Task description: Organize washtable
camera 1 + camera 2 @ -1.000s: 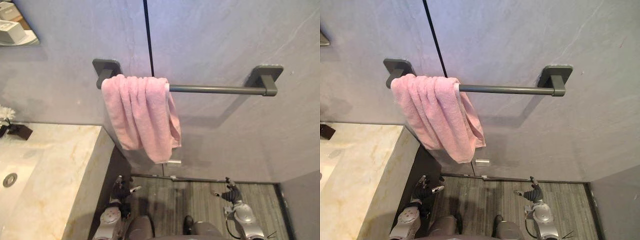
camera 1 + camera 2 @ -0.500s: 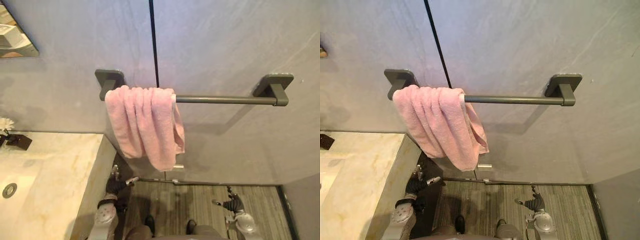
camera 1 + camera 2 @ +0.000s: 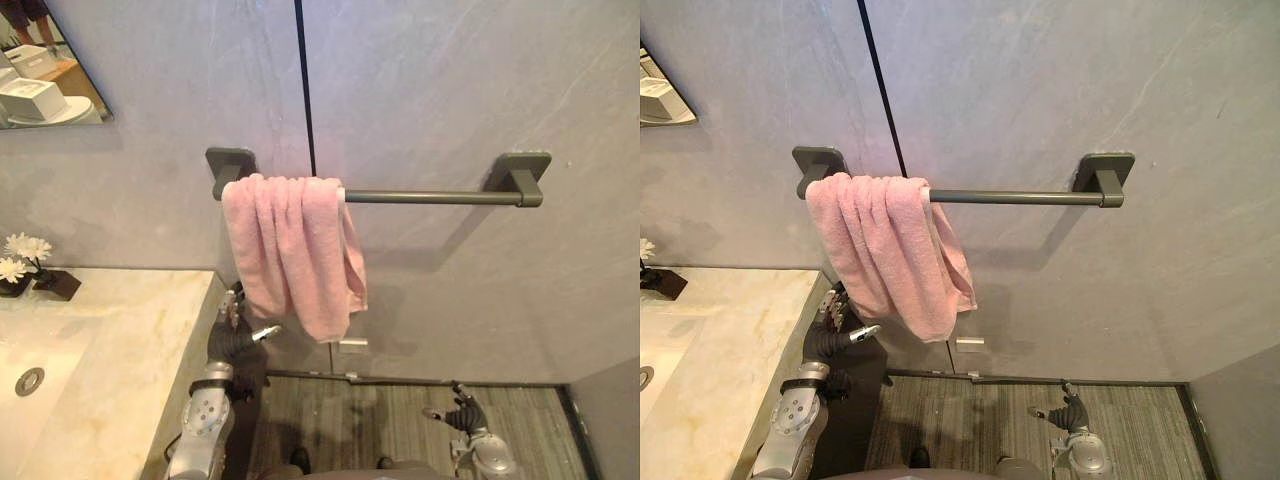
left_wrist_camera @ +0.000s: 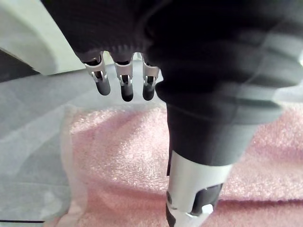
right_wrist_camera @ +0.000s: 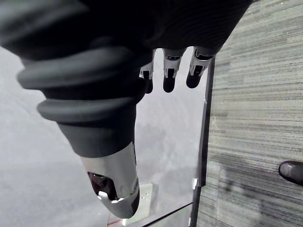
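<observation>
Half the towel bar (image 3: 430,197) stands bare to the right of the pink towel (image 3: 290,250), which is bunched at its left end. The left hand (image 3: 233,338) hovers empty, fingers apart, between the desk (image 3: 150,330) edge and the towel's hem, perhaps just short of touching. The right hand (image 3: 458,412) hangs low over open floor (image 3: 350,420), fingers relaxed. A second ago the left hand sat lower.

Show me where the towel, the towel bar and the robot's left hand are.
towel (image 3: 290,250), left eye view, middle of the hanging folds.
bar (image 3: 430,197), left eye view, bare rod right of the towel.
left hand (image 3: 229,343), left eye view, dark back of the hand.
</observation>
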Robot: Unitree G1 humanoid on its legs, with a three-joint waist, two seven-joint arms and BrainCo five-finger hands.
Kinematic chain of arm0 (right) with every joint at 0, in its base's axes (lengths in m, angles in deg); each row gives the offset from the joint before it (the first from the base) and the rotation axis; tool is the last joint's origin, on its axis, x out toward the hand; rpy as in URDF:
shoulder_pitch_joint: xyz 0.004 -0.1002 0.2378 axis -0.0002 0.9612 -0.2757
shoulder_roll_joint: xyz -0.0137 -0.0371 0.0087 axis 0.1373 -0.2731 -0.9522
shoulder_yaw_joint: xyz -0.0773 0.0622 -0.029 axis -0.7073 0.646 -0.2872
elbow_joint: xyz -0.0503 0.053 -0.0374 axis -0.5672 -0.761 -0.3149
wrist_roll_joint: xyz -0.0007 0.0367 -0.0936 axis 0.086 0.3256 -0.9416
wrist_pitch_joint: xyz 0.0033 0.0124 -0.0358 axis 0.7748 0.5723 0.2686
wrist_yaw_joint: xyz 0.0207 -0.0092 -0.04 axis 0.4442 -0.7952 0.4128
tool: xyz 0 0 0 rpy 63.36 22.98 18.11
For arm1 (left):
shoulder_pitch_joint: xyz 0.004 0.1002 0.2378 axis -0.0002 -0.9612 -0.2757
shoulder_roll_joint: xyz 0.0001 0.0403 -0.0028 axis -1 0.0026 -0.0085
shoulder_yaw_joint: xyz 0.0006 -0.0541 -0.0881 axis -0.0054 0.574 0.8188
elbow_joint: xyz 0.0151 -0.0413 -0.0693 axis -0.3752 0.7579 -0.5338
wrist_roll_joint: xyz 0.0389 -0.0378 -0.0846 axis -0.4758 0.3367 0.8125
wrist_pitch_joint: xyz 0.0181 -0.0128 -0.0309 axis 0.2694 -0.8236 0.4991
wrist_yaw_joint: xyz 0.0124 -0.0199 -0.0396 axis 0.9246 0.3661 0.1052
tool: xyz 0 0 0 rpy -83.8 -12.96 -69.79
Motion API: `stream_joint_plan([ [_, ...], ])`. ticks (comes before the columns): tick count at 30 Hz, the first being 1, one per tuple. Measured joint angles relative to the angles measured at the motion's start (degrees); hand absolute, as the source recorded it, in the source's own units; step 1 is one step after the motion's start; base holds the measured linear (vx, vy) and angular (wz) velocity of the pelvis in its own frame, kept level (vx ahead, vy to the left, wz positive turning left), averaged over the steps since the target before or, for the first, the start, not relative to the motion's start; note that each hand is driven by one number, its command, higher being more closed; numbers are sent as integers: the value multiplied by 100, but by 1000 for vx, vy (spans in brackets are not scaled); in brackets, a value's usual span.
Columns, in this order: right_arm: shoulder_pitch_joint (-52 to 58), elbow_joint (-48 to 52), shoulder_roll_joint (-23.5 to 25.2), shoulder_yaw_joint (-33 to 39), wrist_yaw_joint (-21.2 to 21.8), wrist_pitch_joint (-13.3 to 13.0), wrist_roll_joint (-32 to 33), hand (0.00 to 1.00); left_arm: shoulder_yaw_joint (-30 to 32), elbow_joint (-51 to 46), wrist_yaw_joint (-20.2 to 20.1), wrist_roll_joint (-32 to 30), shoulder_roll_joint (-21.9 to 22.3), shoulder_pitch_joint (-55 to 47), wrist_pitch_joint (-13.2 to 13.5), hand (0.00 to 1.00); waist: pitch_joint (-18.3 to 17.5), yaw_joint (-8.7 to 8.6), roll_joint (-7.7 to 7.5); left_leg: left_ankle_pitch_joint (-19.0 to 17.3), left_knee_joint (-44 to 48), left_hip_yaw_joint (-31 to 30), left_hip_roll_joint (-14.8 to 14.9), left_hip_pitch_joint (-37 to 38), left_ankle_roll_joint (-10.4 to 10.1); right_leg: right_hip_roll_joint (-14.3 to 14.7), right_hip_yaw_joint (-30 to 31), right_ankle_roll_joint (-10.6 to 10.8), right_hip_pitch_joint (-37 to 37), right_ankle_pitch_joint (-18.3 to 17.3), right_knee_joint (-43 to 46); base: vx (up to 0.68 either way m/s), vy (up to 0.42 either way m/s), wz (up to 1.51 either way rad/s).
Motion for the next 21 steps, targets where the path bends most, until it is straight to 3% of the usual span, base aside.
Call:
stream_joint_plan([
  [5, -26, 46, -13, -3, -1, 0, -37, 0, -123, 222, 98, -446, -44, 311, -7, 0, -3, -13, 0, 0, -38, 76, 16, 15, 0, 44, 61, -15, 15, 76, -112, 16, -11, -8],
  [6, -41, 47, -12, -11, 0, 0, -37, 0, -171, 337, 98, -471, -79, 371, -15, 100, -4, -15, -1, 0, -62, 114, 22, 42, 0, 55, 99, -18, 25, 91, -139, 23, -10, -19],
  [14, -55, 581, -41, -158, 18, -5, -12, 0, -210, 1086, 129, -875, -260, 644, -95, 100, -33, -70, -59, -1, -201, 341, 54, 187, -1, 102, 320, -15, 14, 113, -188, 10, -6, -14],
  [21, -52, 1435, -68, -381, 136, -62, 148, 0, -150, 1158, 238, -865, -295, 659, -122, 100, -38, -90, -89, -11, -220, 541, 50, 167, 6, 112, 508, 0, -15, 265, -395, -7, 3, -16],
])
